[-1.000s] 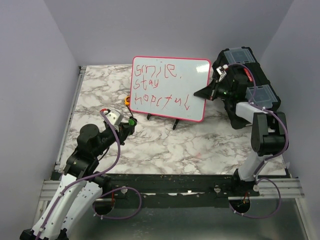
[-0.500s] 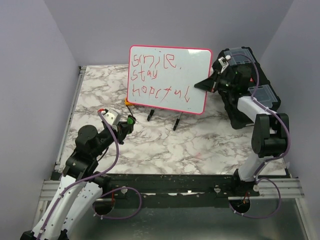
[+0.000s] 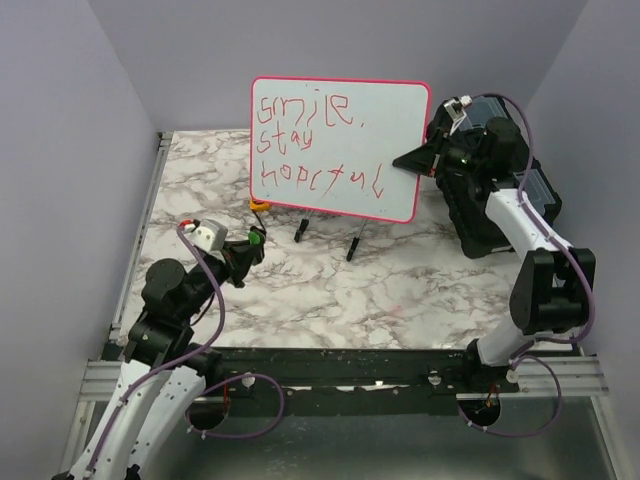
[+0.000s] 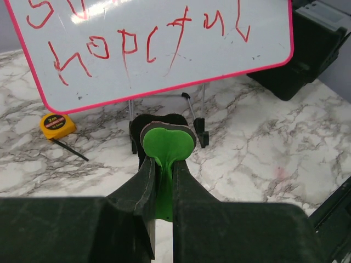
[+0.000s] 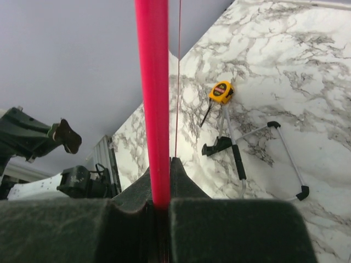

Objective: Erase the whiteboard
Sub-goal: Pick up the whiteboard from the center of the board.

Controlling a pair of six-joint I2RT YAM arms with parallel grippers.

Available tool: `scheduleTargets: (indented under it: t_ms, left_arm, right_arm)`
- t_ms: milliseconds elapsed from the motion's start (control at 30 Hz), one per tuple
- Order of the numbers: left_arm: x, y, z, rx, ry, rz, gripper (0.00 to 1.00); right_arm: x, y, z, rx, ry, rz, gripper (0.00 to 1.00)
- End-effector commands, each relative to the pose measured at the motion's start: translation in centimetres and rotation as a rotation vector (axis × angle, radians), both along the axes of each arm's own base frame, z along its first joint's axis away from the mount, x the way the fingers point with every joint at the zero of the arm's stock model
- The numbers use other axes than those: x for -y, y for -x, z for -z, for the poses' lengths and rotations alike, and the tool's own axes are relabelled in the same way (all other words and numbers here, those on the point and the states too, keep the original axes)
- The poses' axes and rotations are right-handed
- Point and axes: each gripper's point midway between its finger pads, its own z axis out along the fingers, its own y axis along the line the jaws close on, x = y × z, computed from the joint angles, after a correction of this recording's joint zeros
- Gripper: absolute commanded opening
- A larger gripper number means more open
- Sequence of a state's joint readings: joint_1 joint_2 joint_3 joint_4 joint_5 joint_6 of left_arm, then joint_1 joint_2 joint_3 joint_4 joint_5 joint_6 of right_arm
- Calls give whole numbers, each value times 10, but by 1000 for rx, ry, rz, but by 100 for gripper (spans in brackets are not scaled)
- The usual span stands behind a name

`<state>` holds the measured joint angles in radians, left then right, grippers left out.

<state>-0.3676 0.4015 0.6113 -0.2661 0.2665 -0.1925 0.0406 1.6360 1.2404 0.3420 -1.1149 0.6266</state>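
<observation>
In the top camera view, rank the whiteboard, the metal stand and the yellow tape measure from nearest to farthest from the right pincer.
1. whiteboard: clamped by its right edge in the right pincer.
2. metal stand: on the table below the board, nearer the arms.
3. yellow tape measure: farthest left, by the board's lower left corner.
</observation>
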Motion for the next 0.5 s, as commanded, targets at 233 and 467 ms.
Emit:
scheduleTargets:
  t_ms: [233, 467]
  left_arm:
    - [32, 36, -19, -120, 338, 189, 0]
    - [37, 36, 7, -227, 396, 188, 0]
  right_arm:
    - [2, 124, 11, 179, 150, -202, 1]
    - [10, 158, 49, 262, 261, -196, 1]
